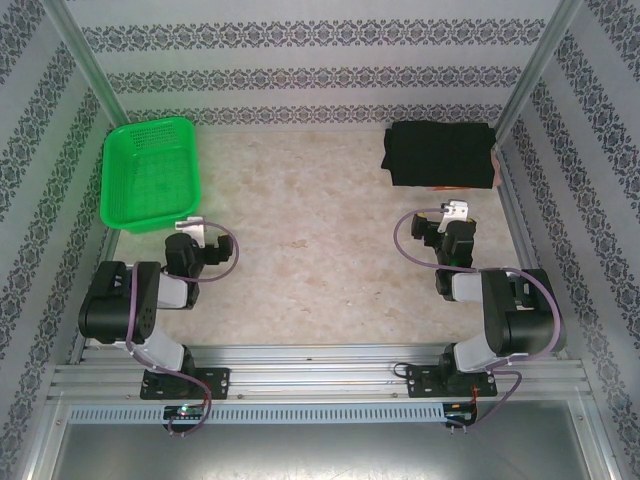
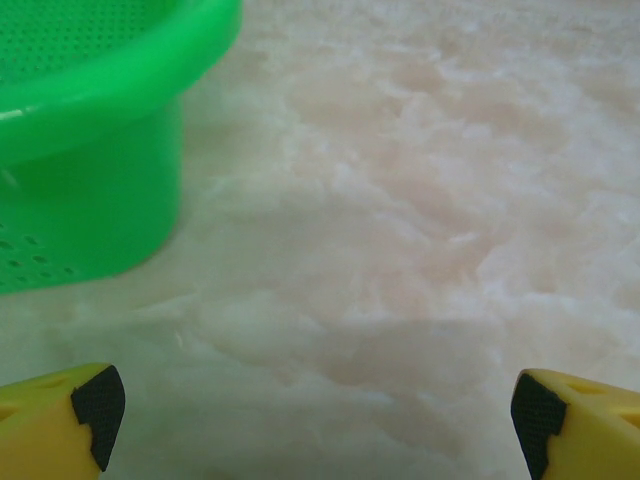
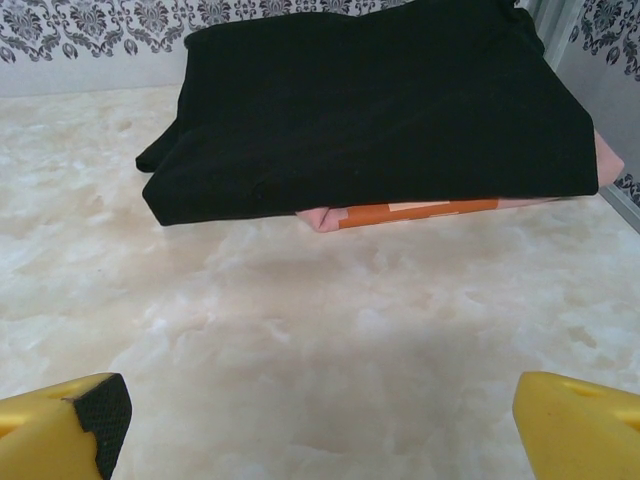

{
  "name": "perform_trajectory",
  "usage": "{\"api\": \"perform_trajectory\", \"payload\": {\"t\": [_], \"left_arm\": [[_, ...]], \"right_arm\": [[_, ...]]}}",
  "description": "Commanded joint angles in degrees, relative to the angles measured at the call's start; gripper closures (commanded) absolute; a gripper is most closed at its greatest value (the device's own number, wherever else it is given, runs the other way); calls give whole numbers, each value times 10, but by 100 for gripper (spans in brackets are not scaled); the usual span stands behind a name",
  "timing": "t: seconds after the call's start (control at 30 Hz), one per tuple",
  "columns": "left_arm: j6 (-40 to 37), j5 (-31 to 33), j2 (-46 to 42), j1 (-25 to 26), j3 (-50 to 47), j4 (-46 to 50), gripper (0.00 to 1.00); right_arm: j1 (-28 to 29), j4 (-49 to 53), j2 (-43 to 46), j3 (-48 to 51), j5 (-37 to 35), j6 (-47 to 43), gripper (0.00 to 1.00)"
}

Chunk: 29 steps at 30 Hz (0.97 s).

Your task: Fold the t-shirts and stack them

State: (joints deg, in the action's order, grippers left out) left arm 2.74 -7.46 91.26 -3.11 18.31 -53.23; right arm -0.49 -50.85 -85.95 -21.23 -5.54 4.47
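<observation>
A folded black t-shirt (image 3: pixel 370 100) lies on top of a pink t-shirt (image 3: pixel 400 212), whose edge, marked with an orange strip, peeks out beneath it, in the far right corner of the marbled tabletop (image 1: pixel 310 250). The jaws of the right arm (image 1: pixel 505 315) face the stack from nearby, spread wide and empty. Across the tabletop, the jaws of the left arm (image 1: pixel 125 305) gape just as wide, holding nothing, beside a green basket (image 2: pixel 90 190) at the far left.
</observation>
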Motion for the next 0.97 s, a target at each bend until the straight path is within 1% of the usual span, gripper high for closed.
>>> {"api": "perform_trajectory", "payload": {"t": [0.0,0.07,0.13,0.17,0.23,0.93], "left_arm": [[-3,4,4,-6,14,-62,0],[-4,9,-12,-5,32,-3,0],[-5,10,-2,-4,27,-31,0],[-5,10,-6,-4,29,-17,0],[-5,8,-3,-4,24,-33,0],[-5,7,-5,-4,25,-28,0]], "right_arm": [[6,-22,-5,4,-2,-5,2],[7,-24,-3,5,-3,-5,2],[9,-25,-3,6,-5,-8,2],[12,-23,-4,4,-7,-12,2],[16,-13,-5,-2,-6,-19,2],[13,-11,-5,-3,11,-20,2]]}}
